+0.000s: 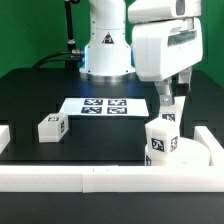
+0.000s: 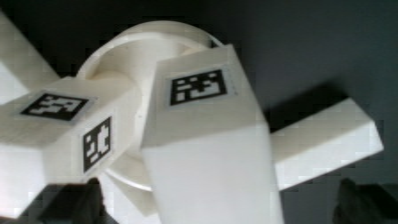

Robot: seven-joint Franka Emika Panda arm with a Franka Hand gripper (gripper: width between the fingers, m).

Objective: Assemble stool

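The tool (image 1: 172, 98) hangs released, jaws wide, just above an upright leg (image 1: 162, 140) standing on the seat (image 1: 192, 152) (hemmed in by white rails (image 1: 70, 178)). A loose leg (image 1: 50, 127) lies well apart on the table (image 1: 30, 100), at the exterior view's left of the marker board (image 1: 105, 105).

Seat (image 1: 195, 152) partly hidden (behind rail (image 1: 80, 178)).

no readable text; square tags (image 2: 199, 87) on legs (image 2: 205, 165)
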